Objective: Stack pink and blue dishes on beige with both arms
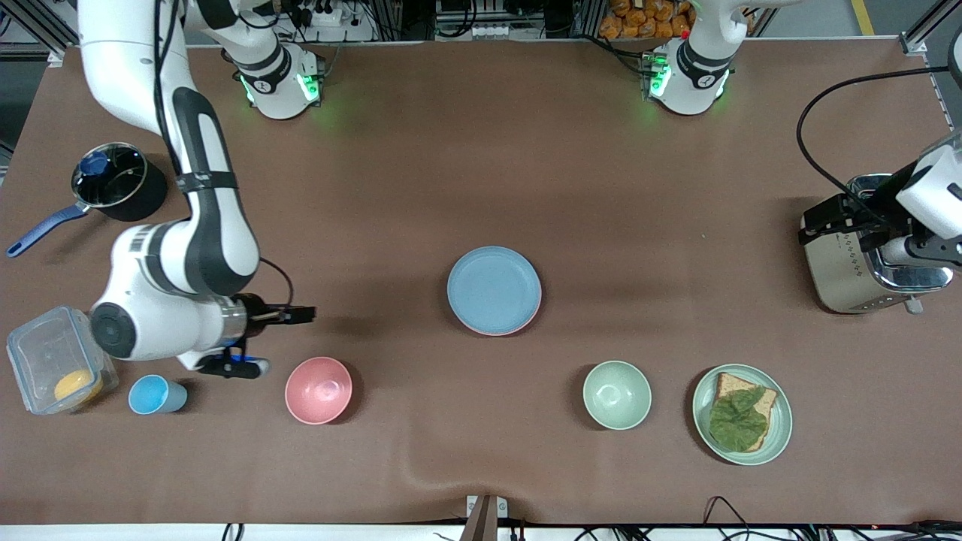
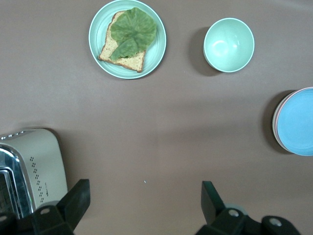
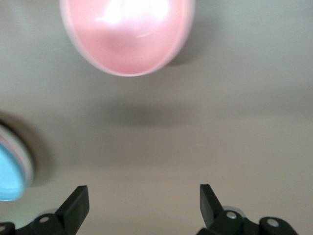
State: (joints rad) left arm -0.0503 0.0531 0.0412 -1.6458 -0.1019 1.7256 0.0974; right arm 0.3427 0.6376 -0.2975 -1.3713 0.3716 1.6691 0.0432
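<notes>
The blue plate [image 1: 494,289] lies in the middle of the table on top of a stack. A pink plate's rim [image 1: 497,333] shows under it. In the left wrist view the blue plate [image 2: 298,122] sits at the frame's edge with that pink rim [image 2: 275,122] below it. The beige plate's rim shows under the pink one. My right gripper [image 1: 267,340] [image 3: 144,203] hangs open and empty over bare table between a blue cup and a pink bowl. My left gripper [image 1: 830,219] [image 2: 145,200] is open and empty over the table beside the toaster.
A pink bowl [image 1: 318,391] and a blue cup [image 1: 154,394] sit near the right gripper, beside a clear container [image 1: 56,361]. A lidded pot [image 1: 116,180] stands farther back. A green bowl [image 1: 616,394], a green plate with toast [image 1: 742,413] and a toaster [image 1: 864,270] are at the left arm's end.
</notes>
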